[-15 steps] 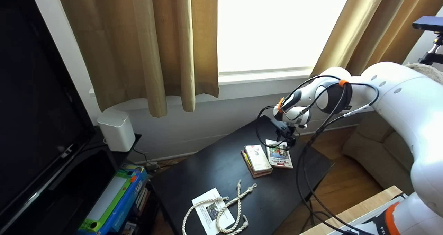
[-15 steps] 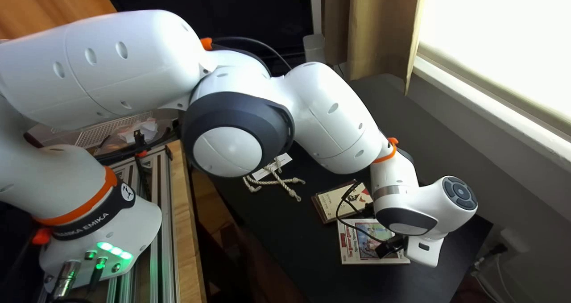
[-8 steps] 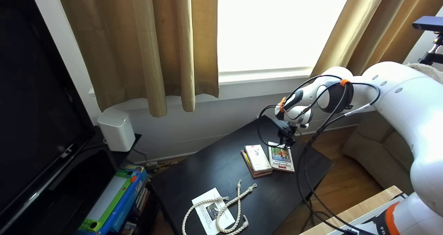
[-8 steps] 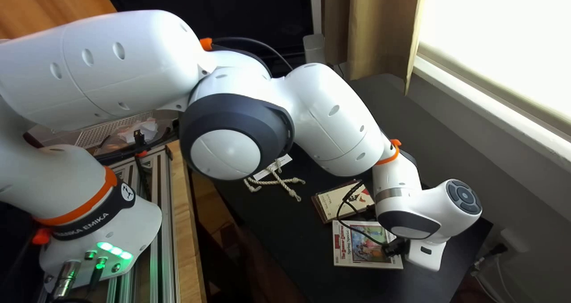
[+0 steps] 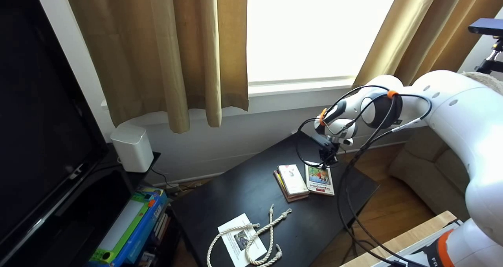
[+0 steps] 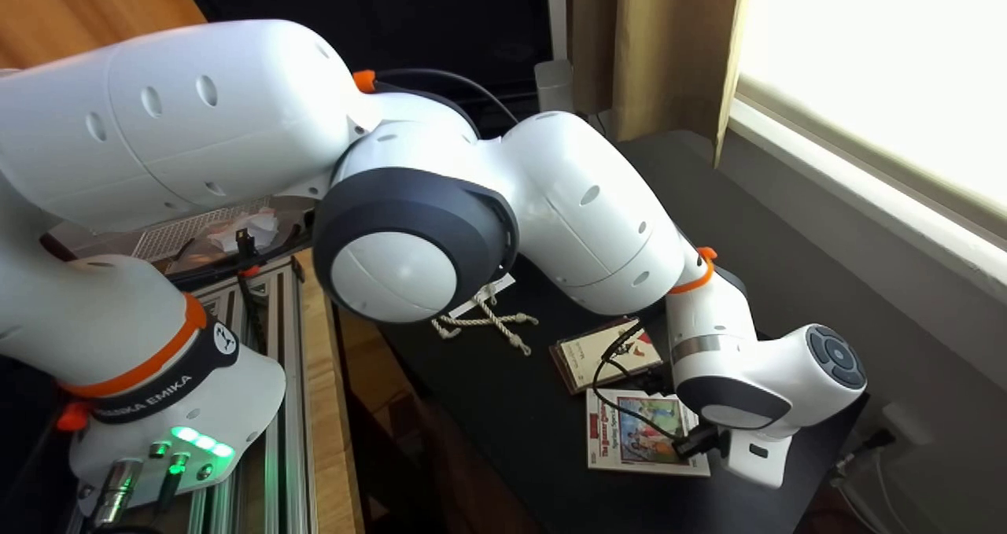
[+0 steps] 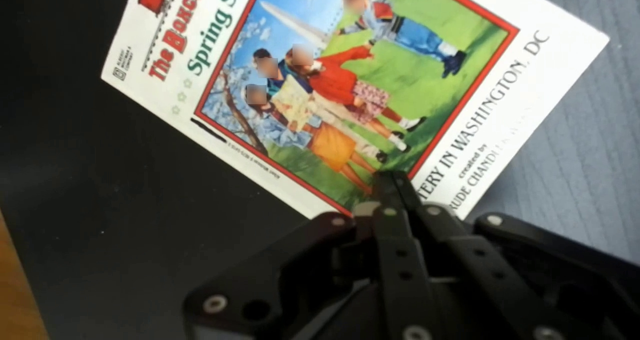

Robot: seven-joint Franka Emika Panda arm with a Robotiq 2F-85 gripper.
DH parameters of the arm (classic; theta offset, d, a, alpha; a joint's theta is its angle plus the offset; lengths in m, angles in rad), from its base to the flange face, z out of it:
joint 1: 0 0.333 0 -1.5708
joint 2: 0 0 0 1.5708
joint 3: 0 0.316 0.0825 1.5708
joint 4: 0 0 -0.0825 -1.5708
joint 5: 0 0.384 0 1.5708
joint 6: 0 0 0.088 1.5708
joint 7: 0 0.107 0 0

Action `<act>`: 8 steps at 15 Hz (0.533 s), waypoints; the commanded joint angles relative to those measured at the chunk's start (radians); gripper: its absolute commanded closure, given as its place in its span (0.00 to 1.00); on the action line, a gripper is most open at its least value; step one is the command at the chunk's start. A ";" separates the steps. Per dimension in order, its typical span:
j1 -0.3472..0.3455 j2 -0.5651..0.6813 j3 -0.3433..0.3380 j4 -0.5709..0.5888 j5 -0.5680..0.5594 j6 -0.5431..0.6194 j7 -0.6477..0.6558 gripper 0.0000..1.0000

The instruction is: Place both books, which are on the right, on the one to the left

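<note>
A thin white-bordered book (image 5: 320, 179) with a picture of children on its cover lies flat at the right, and it shows in both exterior views. Left of it stands a pile of books (image 5: 292, 181), a cream cover with a red mark on top and yellow and reddish-brown edges beneath. Which book in the pile is the one to the left I cannot tell. In the wrist view my gripper (image 7: 395, 177) is shut with its fingertips together, over the near end of the children's book (image 7: 345, 109). Nothing shows between them; whether they touch the cover is unclear.
Farther left on the black table (image 5: 235, 198), a pale rope (image 5: 271, 220) lies across a printed white sheet (image 5: 235, 248). Black cables (image 5: 297, 141) loop from the arm over the books. A wall (image 5: 220, 153) runs behind the table.
My gripper has gone from open to shut. Early on, the children's book slid slightly toward the robot's base. The gripper then shifted a little farther out over the book's end.
</note>
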 commanded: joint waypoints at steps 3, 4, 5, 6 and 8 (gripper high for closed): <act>0.016 0.021 -0.001 0.035 -0.018 0.015 -0.108 0.62; 0.028 0.022 -0.004 0.042 -0.025 0.020 -0.128 0.54; 0.041 0.019 -0.007 0.042 -0.032 0.030 -0.145 0.47; 0.054 0.018 -0.009 0.048 -0.037 0.029 -0.159 0.38; 0.082 0.019 -0.016 0.060 -0.055 0.017 -0.185 0.24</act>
